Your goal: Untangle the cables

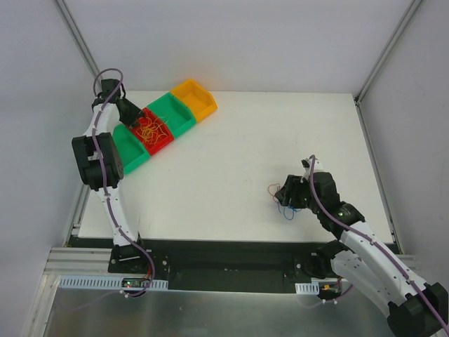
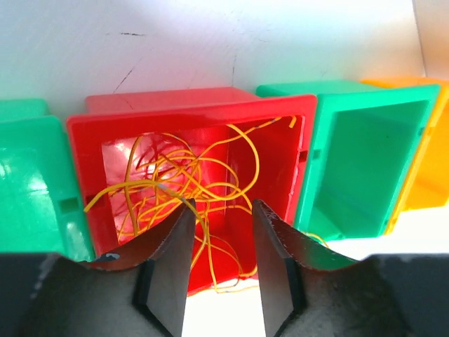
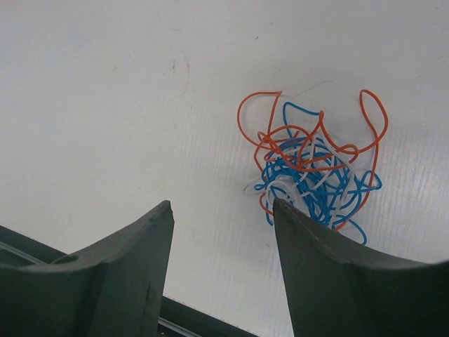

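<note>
A clump of thin orange, blue and white cables [image 3: 313, 167] lies on the white table, just beyond and to the right of my right gripper [image 3: 221, 205], below its right fingertip [image 3: 295, 225]. That gripper is open and empty. In the top view the clump [image 1: 283, 208] lies by the right gripper [image 1: 283, 194]. Several thin yellow and orange cables [image 2: 179, 175] lie in the red bin [image 2: 273, 175]. My left gripper [image 2: 221, 207] is open at the bin's near wall, and a few yellow strands hang between its fingers. In the top view it [image 1: 133, 112] hovers at the red bin [image 1: 165, 143].
Four bins stand in a diagonal row at the table's back left: green [image 1: 131, 153], red, green [image 1: 175, 111], orange [image 1: 196, 98]. In the left wrist view the green bin [image 2: 358, 154] right of the red one holds nothing. The table's front edge [image 3: 203, 324] runs just below my right fingers.
</note>
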Controlling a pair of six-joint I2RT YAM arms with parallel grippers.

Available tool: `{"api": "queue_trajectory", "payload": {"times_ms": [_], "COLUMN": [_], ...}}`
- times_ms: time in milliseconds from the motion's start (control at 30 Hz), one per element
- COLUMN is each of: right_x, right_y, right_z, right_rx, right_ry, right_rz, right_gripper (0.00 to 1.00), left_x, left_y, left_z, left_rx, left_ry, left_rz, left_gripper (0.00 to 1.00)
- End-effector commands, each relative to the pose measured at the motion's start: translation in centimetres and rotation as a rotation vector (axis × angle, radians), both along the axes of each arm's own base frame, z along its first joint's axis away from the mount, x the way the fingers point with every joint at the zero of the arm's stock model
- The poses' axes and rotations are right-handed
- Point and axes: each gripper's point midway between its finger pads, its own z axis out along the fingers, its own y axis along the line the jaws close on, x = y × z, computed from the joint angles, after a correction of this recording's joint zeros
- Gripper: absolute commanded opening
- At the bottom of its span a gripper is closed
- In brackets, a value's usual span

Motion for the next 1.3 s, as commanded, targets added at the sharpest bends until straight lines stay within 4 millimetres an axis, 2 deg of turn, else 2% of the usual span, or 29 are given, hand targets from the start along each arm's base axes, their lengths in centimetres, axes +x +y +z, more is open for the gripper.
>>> {"api": "queue_trajectory", "payload": {"times_ms": [0, 167, 267, 333, 400, 467, 633, 700, 733, 833, 867, 933, 1067, 1167, 1267], "right_x": [0.5, 0.5, 0.6, 0.6, 0.5, 0.5, 0.0, -0.1, -0.2, -0.3, -0.4, -0.4, -0.4, -0.4, -0.4], "right_y": [-0.1, -0.1, 0.1, 0.4, 0.4, 0.4, 0.2, 0.0, -0.1, -0.2, -0.2, -0.1, -0.1, 0.0, 0.1], "right_z": [1.1, 1.2, 1.4, 1.9, 2.0, 2.0, 1.8, 1.6, 1.6, 1.4, 1.2, 1.1, 0.9, 1.0, 0.8], "right_rx": [0.008, 0.01, 0.016, 0.032, 0.042, 0.045, 0.051, 0.049, 0.045, 0.046, 0.046, 0.049, 0.048, 0.054, 0.057], "right_ry": [-0.025, -0.031, -0.033, -0.04, -0.04, -0.042, -0.04, -0.039, -0.04, -0.038, -0.034, -0.028, -0.027, -0.026, -0.026], "right_rz": [-0.014, -0.011, -0.008, 0.0, -0.003, -0.005, -0.01, -0.014, -0.019, -0.018, -0.018, -0.018, -0.019, -0.014, -0.015], "right_gripper": [0.61, 0.61, 0.61, 0.62, 0.62, 0.62, 0.62, 0.62, 0.62, 0.62, 0.62, 0.62, 0.62, 0.62, 0.62], "left_x": [-1.0, -2.6, -2.8, -2.5, -2.1, -2.0, -1.6, -1.4, -1.5, -1.3, -1.1, -0.8, -0.8, -0.9, -0.8], "left_y": [0.4, -0.5, -1.4, -3.1, -5.4, -6.8, -9.9, -10.2, -11.6, -12.9, -12.8, -12.3, -11.6, -11.2, -11.2], "left_z": [8.5, 12.3, 13.3, 13.5, 13.0, 12.1, 8.8, 7.6, 7.0, 5.4, 5.0, 4.4, 3.7, 3.4, 2.9], "left_rx": [0.09, 0.092, 0.1, 0.073, 0.049, 0.088, 0.238, 0.289, 0.313, 0.404, 0.445, 0.537, 0.669, 0.711, 0.718], "left_ry": [-0.149, -0.221, -0.253, -0.279, -0.291, -0.284, -0.224, -0.198, -0.188, -0.144, -0.126, -0.09, -0.03, -0.007, 0.004], "left_rz": [-0.063, -0.102, -0.166, -0.262, -0.371, -0.442, -0.571, -0.599, -0.635, -0.677, -0.668, -0.637, -0.573, -0.541, -0.547], "left_gripper": [0.42, 0.58, 0.63, 0.64, 0.65, 0.65, 0.6, 0.57, 0.56, 0.56, 0.56, 0.49, 0.47, 0.4, 0.37]}}
